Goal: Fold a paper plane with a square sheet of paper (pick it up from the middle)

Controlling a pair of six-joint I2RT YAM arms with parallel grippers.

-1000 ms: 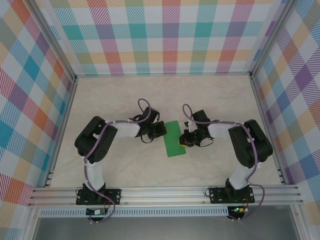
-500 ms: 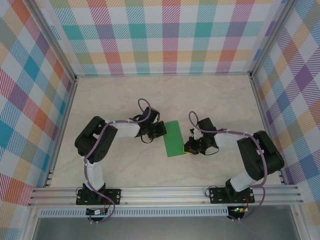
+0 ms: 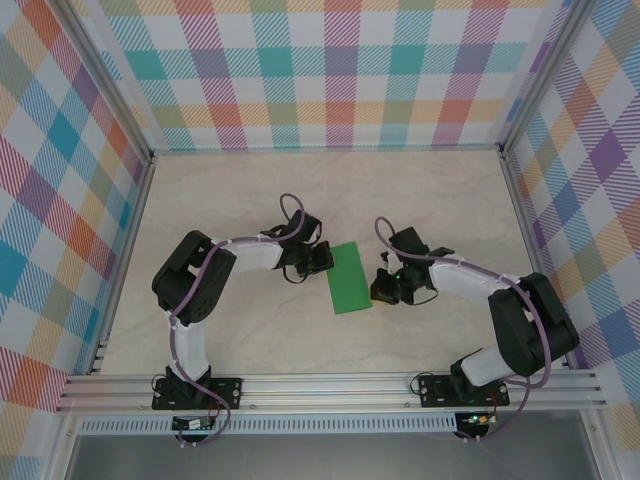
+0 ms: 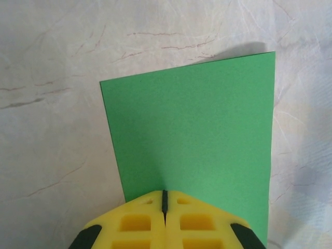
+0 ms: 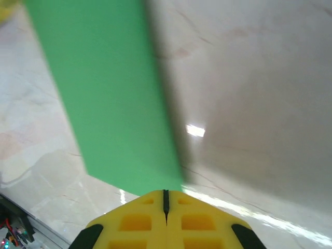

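The bright-green sheet of paper lies flat on the marble table as a narrow oblong between the two arms. No paper plane is in view. My left gripper is shut, its yellow tips over the paper's left edge, toward the far end. My right gripper is shut too. In the right wrist view its tips sit just at the near edge of the paper, by a corner. Whether either pair of fingers pinches the paper is hidden.
The pale marble tabletop is ringed by plaid walls and metal rails at the near edge. Both arm bases stand on that rail. Open table lies behind and beside the paper.
The right gripper slid off the paper toward its right edge, and the right arm's elbow swung outward to the right. The left arm barely moved. The paper stayed almost in place.
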